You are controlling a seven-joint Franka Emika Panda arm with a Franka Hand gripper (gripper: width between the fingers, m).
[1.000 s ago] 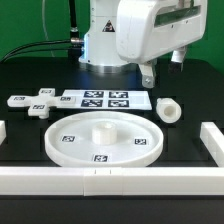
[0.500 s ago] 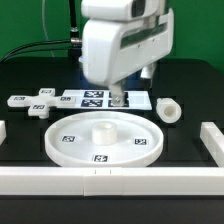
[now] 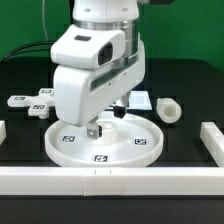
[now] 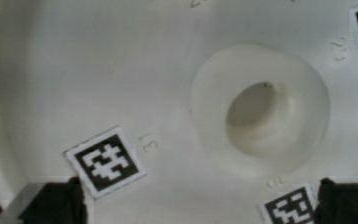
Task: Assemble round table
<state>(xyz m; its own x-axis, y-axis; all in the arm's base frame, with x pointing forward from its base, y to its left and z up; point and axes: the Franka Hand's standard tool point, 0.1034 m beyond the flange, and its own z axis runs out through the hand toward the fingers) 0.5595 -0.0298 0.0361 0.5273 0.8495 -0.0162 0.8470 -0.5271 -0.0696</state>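
Observation:
The large rimmed round disc point(image 3: 100, 158) lies flat at the front of the table. My gripper point(image 3: 108, 122) hangs low over its middle and partly hides the central hub in the exterior view. In the wrist view the hub point(image 4: 265, 112) shows as a raised ring with a hole, on the disc's white surface point(image 4: 87, 70) between tags. The gripper point(image 4: 202, 208) is open and empty, with the fingers point(image 4: 51, 205) wide apart above the disc. The short thick cylinder point(image 3: 168, 109) lies at the exterior view's right of the disc. The cross-shaped piece point(image 3: 30, 103) lies at the left.
The marker board point(image 3: 141, 100) lies behind the disc, mostly hidden by the arm. White border blocks stand at the right point(image 3: 211, 141), along the front point(image 3: 110, 181) and at the left edge point(image 3: 3, 130). Black cables run at the back left.
The arm has swung from behind the marker board toward the front and down, and its gripper now hangs just over the disc's middle. The parts have not moved.

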